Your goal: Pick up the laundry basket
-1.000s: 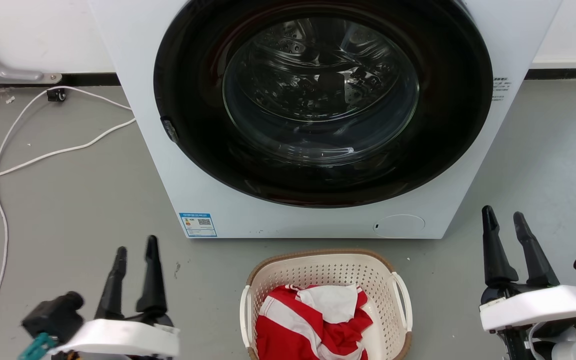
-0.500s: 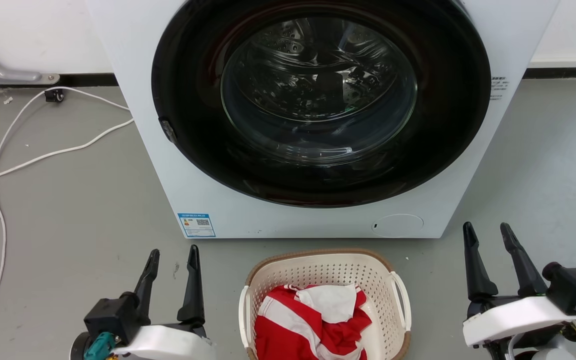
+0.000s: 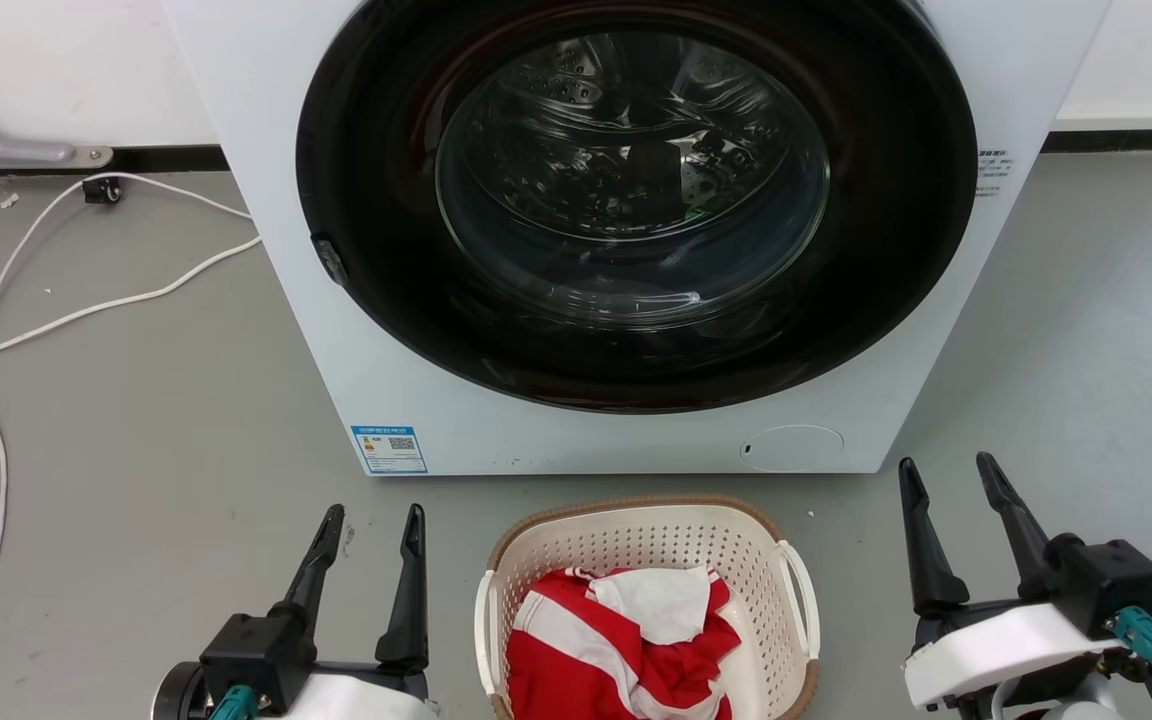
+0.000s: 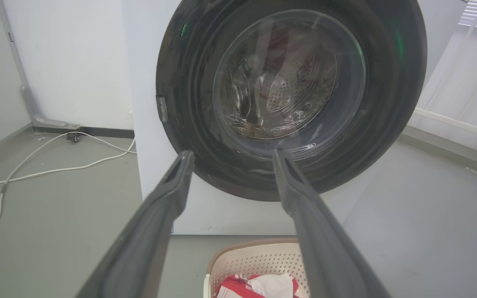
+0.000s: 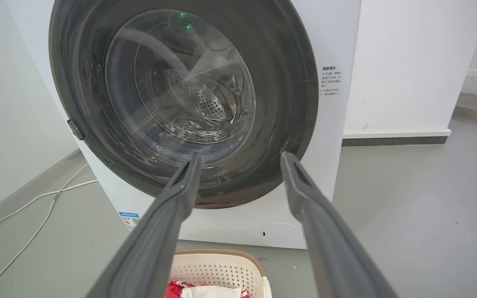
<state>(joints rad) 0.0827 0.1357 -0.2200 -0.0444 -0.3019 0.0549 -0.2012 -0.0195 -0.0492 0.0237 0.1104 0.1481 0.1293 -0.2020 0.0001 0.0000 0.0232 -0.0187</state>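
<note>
The laundry basket [image 3: 636,540], cream with a brown rim and white side handles, sits on the grey floor at the bottom centre of the head view, holding red and white clothes [image 3: 626,635]. It also shows at the bottom of the left wrist view as the basket [image 4: 255,258] and of the right wrist view as the basket [image 5: 218,265]. My left gripper [image 3: 374,518] is open, left of the basket and apart from it. My right gripper [image 3: 946,470] is open, right of the basket, with nothing between its fingers.
A white washing machine [image 3: 456,420] with a large dark round door [image 3: 636,200] stands just behind the basket. A white cable [image 3: 86,310] trails across the floor at the left. Bare grey floor lies on both sides of the machine.
Both grippers have moved inward toward the basket and lower in the head view, the left one the most. The basket has stayed put; the camera shifted slightly.
</note>
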